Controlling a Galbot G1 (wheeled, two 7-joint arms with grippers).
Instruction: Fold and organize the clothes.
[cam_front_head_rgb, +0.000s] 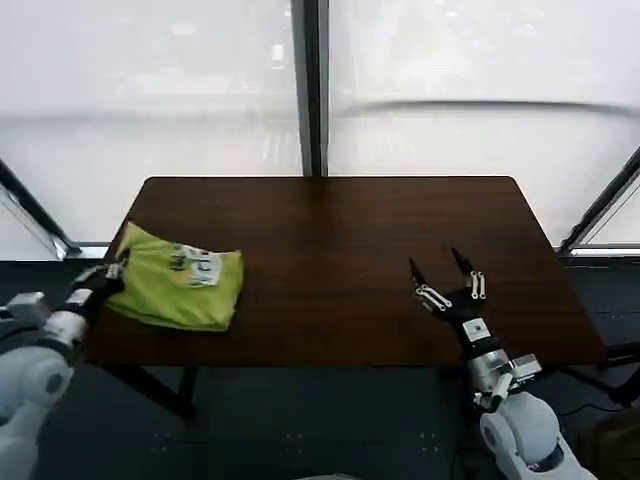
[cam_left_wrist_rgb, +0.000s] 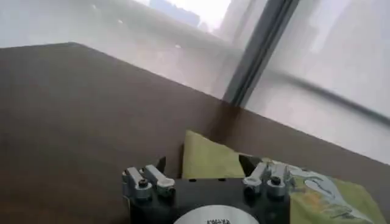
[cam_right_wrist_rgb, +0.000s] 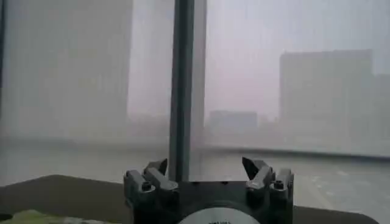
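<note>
Head view: folded T-shirt (cam_front_head_rgb: 182, 275) lies at the left end of the dark surface (cam_front_head_rgb: 340, 250), its long axis running roughly across the surface, its near edge close to the front rim. The left hand (cam_front_head_rgb: 108, 277) sits at the shirt's left edge, touching or just beside it; the right hand (cam_front_head_rgb: 447, 278), fingers spread and empty, hovers well apart over bare wood with open room all round.

Left wrist view: the left hand (cam_left_wrist_rgb: 203, 163) is released, fingers apart, a corner of the shirt (cam_left_wrist_rgb: 210, 159) lying between and beyond them.

Right wrist view: the right hand (cam_right_wrist_rgb: 205, 165) is released, pointing toward the window.
</note>
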